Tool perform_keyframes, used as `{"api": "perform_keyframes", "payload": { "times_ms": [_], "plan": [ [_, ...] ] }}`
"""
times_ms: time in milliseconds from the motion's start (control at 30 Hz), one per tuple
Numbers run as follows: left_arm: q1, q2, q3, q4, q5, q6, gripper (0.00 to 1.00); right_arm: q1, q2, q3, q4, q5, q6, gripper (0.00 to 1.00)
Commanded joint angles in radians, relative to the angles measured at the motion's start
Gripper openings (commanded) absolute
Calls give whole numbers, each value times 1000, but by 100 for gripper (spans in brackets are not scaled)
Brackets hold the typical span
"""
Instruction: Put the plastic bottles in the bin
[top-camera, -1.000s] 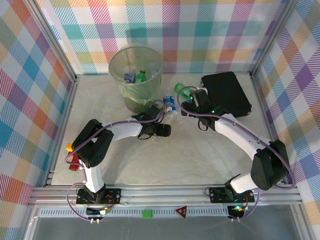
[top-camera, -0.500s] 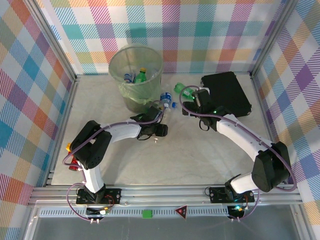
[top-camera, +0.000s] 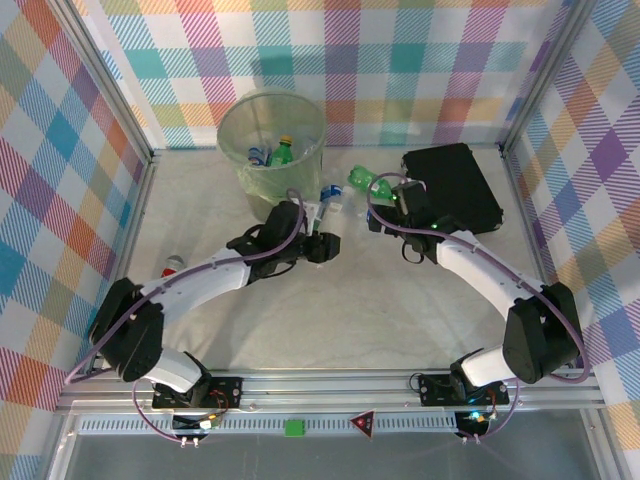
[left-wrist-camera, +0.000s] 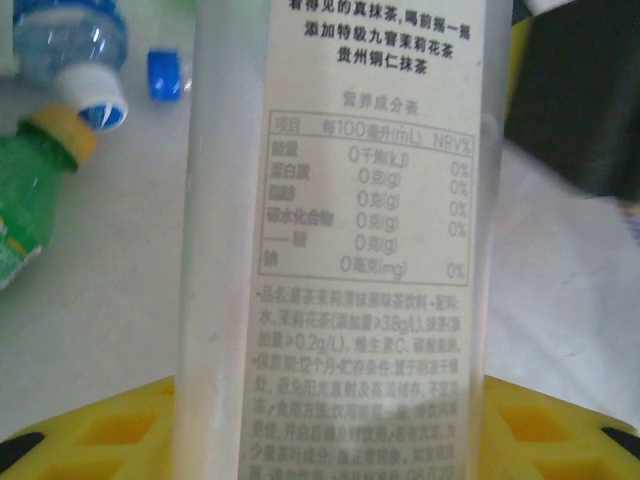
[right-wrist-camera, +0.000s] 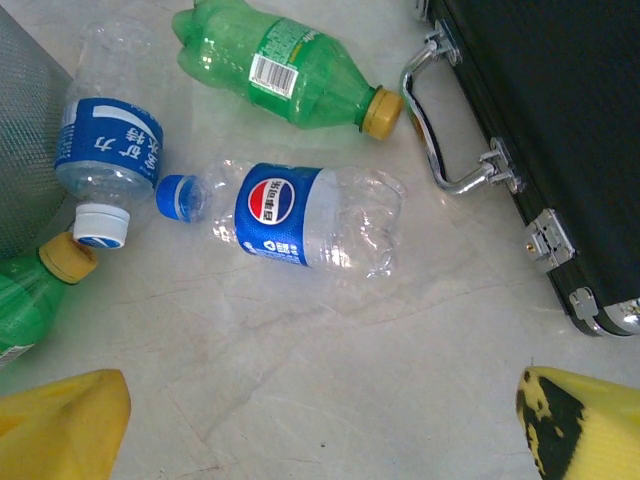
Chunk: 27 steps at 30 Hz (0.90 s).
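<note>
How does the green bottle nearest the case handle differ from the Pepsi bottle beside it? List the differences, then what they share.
The green bottle is tinted green; the Pepsi bottle is clear. The green bottle's cap is yellow, the Pepsi bottle's blue. The green bottle's cap points towards the case handle, the Pepsi bottle's away from it. Both lie capped on their sides on the table.
</note>
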Motion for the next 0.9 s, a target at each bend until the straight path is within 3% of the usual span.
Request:
{"api": "perform_keyframes", "payload": {
  "times_ms": [0,167,433,633,867],
  "plan": [
    [-12,-78,15,63,36,40,48,-18,-18,-27,48,-44,32,99],
    [-10,-131,83,120,-9,83,48,-28,-12,-43,64,-68,45,99],
    [30,-87,291,87,-120,194,48,-30,-30,-58,62,-73,28,99],
    [132,-14,495,-47,-164,296,49,-30,-74,-92,58,-64,11,99],
    [305,73,612,-110,-197,373,50,-35,-107,-107,50,-58,-8,99]
  ]
}}
